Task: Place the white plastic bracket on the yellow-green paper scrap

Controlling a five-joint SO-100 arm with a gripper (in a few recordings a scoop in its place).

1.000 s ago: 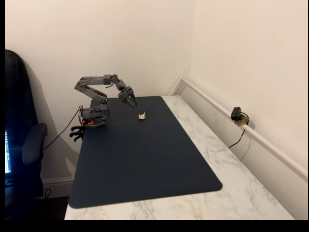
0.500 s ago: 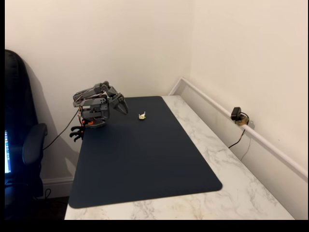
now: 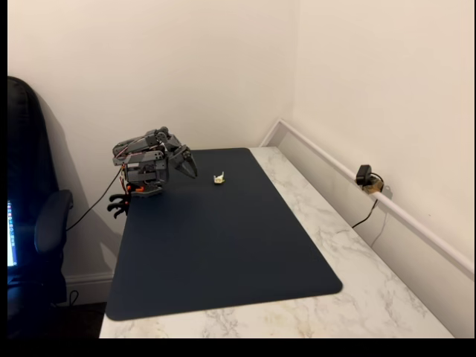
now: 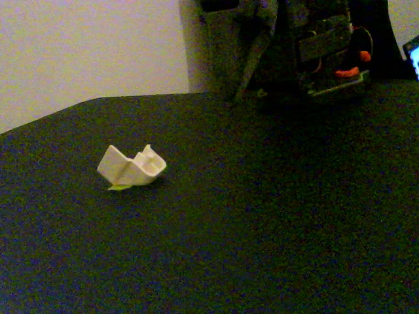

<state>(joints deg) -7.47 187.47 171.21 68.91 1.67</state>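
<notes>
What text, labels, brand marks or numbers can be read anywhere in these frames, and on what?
None can be read.
The white plastic bracket, the yellow-green paper scrap under it, the dark mat and the gripper carry no visible markings.
A lit screen sliver at the left edge is too small and blurred to read.

Plain cream walls [image 3: 186, 59] meet in a corner at the far right of a white marble-patterned table [image 3: 349, 297]. A dark navy mat [image 3: 216, 245] covers most of its top. A white rail [image 3: 416, 227] runs along the right wall, carrying a small black camera [image 3: 364, 175]. A dark chair [image 3: 33, 223] stands at the left.
</notes>
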